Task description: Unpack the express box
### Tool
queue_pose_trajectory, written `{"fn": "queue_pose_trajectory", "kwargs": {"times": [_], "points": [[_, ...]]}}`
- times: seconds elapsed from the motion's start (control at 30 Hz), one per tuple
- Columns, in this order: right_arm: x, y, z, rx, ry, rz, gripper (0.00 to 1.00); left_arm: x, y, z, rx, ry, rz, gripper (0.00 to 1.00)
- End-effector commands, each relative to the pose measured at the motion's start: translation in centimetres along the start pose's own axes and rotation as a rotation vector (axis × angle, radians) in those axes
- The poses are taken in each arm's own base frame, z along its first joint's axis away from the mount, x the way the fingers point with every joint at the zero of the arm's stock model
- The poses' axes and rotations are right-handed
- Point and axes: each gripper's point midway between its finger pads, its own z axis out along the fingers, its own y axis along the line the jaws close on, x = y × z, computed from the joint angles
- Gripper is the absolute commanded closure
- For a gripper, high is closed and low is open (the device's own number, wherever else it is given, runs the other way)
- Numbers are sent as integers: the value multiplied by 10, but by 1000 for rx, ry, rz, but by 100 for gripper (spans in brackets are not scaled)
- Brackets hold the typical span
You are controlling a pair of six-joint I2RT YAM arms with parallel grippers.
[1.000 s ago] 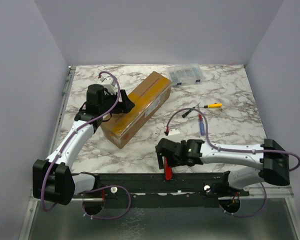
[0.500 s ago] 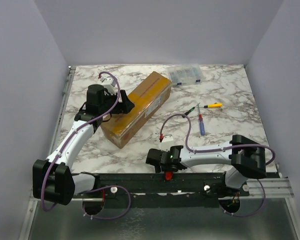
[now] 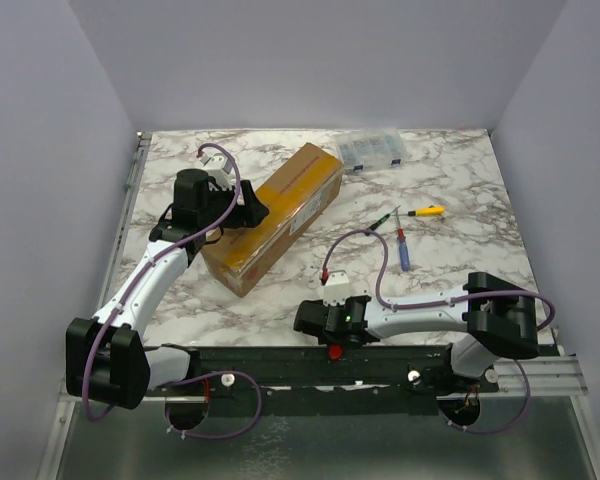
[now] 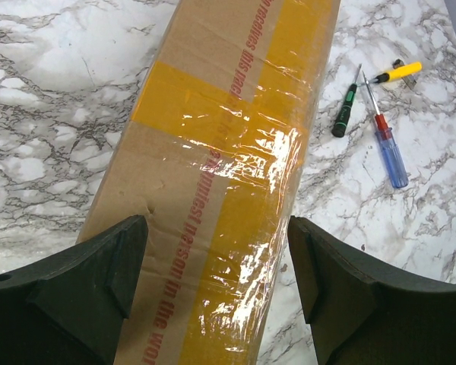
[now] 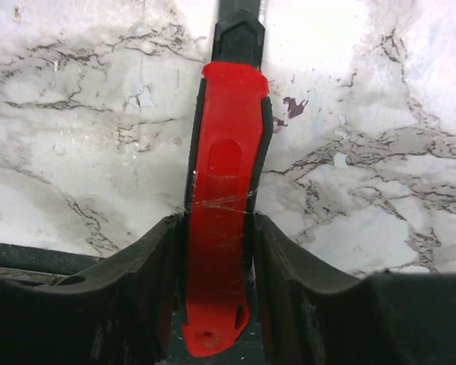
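Where the left gripper (image 4: 215,228) hangs: over the near half of the express box (image 3: 285,205), on the left side of the table (image 3: 460,180).
Left claw: spread wide, one finger toward each long side of the carton; the wrist view does not show whether either finger touches the cardboard.
Express box: lying flat on a diagonal, its near end toward the left arm and its far end pointing at the clear organiser case (image 3: 373,150) by the far edge.
Seam: yellowish tape (image 4: 243,175) runs unbroken along the top beside the red printing (image 4: 213,198), so the box is sealed.
Right gripper (image 5: 216,236): low at the near edge of the table, right of the box and well apart from it.
Right claw: pressed together on the red-handled cutter (image 5: 226,152), a finger against each side of the handle, which points away along the marble.
Loose tools: three screwdrivers, green-black (image 3: 385,222), blue (image 3: 405,250) and yellow (image 3: 427,211), lie further right, untouched.
Step in hand: securing the cutter, by my reading, with the opening cut not yet begun.
Next move calls for: carrying the blade over to the taped seam while the left arm steadies the box, keeping the cut shallow and clear of the left fingers.
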Motion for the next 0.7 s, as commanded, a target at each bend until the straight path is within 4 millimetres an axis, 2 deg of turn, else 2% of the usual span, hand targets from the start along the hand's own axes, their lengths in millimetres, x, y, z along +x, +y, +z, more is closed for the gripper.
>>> {"fn": "queue_pose_trajectory", "kwargs": {"times": [0.0,0.07,0.13,0.17,0.33,0.43,0.5,0.67], "points": [[4,-20,16,59,-44,-22,65,-5,0,-1,-11,-16,7,19],[-2,-21,15,68,-61,-29,78,-7,5,-1,-33,-25,10,18],[-10,-17,10,53,-81,-55,95,-5,5,0,-34,-17,6,18],[-14,-17,8,52,-96,-61,99,-5,4,1,-25,-13,3,18],[-33,-12,-7,5,-156,-104,100,-4,6,0,-34,-16,0,18],[-41,-5,-12,-96,-193,-162,100,-8,10,-2,-60,-33,-2,18],[-49,6,-19,-187,-228,-203,100,-11,20,-3,-96,-43,-11,18],[-67,18,-38,-320,-321,-269,100,-22,52,-16,-217,-105,-88,19]]}}
